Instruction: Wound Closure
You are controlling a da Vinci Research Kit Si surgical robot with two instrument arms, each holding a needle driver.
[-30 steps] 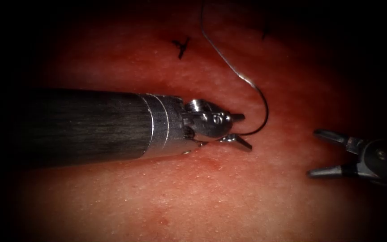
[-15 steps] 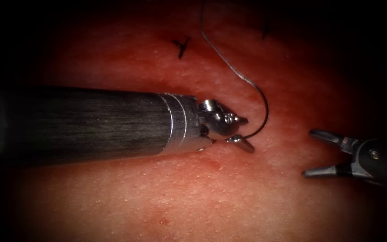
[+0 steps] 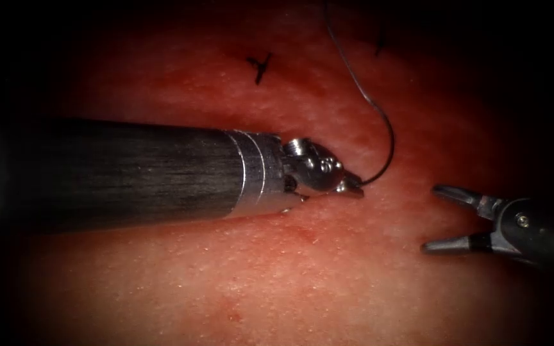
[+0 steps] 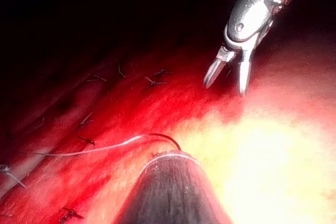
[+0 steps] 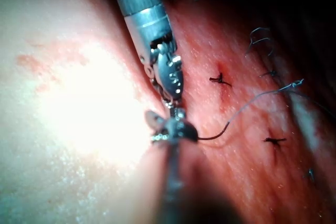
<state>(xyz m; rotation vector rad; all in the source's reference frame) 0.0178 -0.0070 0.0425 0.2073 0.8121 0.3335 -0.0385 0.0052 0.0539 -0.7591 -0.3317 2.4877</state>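
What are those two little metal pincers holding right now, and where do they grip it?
The left tool is shut on the curved needle at one end of its curve, above the tissue. The right tool is open, holding nothing.

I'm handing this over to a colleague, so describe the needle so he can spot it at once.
Start at the left tool, whose thick dark shaft crosses the tissue from the left. Its shut jaws hold one end of the needle, a thin dark arc curving up to the right. Unlike the short black knotted stitches, it continues into long thread.
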